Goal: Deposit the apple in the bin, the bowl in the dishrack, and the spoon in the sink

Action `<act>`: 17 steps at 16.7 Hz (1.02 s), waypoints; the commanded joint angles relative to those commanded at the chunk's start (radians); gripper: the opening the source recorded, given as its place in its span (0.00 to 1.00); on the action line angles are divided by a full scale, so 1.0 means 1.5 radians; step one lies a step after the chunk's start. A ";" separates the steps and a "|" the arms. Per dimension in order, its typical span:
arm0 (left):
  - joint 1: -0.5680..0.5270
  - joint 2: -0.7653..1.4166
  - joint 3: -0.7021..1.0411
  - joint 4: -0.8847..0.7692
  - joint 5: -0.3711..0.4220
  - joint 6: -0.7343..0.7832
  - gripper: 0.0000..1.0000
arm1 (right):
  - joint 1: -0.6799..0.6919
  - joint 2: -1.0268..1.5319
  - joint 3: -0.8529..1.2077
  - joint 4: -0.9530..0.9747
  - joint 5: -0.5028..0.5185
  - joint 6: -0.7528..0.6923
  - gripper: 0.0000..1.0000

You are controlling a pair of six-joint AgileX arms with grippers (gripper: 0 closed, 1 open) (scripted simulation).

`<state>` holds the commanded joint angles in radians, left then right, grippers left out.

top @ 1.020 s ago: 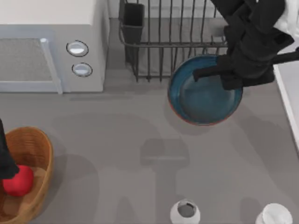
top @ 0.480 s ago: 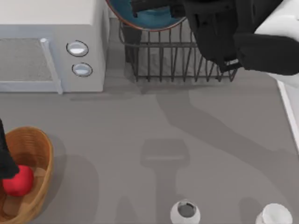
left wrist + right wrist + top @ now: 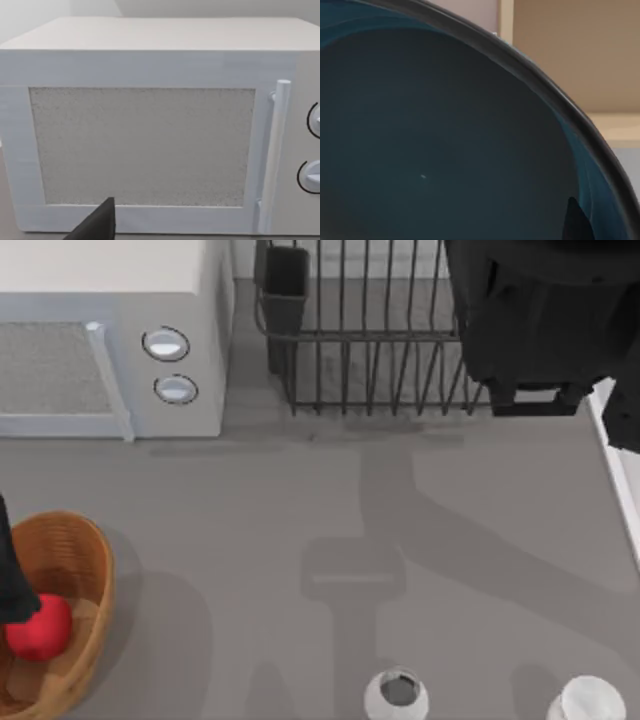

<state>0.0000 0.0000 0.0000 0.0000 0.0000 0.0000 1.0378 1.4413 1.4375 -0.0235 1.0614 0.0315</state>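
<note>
The apple (image 3: 40, 628) is lying inside the bin (image 3: 85, 570) at the table's left edge, resting on the basket's lighter bottom against its left side. The left arm (image 3: 12, 570) is hanging at that same edge, just above the apple; whether its fingers are wide or narrow cannot be told from these pictures. Its wrist camera is facing the white microwave (image 3: 150, 125), with a dark fingertip (image 3: 97, 222) poking in at the frame's edge.

The right arm (image 3: 540, 320) is reaching over the right end of the dishrack (image 3: 370, 350), covering that corner of the wire bars. The rack's black utensil cup (image 3: 285, 285) is standing at the opposite, left corner, and nothing can be seen in it. In the right wrist view the bowl (image 3: 445, 140) is sitting very close to the camera, teal inside turned toward the lens, a dark finger (image 3: 577, 222) lying against its inner wall near the rim. The grip looks closed on the bowl.

Two small white cups (image 3: 396, 693) are standing at the table's near edge.
</note>
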 joint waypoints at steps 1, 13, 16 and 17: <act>0.000 0.000 0.000 0.000 0.000 0.000 1.00 | 0.000 0.000 0.000 0.000 0.000 0.000 0.00; 0.000 0.000 0.000 0.000 0.000 0.000 1.00 | -0.151 0.245 -0.030 0.283 -0.143 -0.005 0.00; 0.000 0.000 0.000 0.000 0.000 0.000 1.00 | -0.218 0.339 -0.052 0.408 -0.211 -0.008 0.00; 0.000 0.000 0.000 0.000 0.000 0.000 1.00 | -0.237 0.363 -0.058 0.437 -0.230 -0.009 0.00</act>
<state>0.0000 0.0000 0.0000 0.0000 0.0000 0.0000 0.6829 1.9852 1.3501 0.6314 0.7169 0.0186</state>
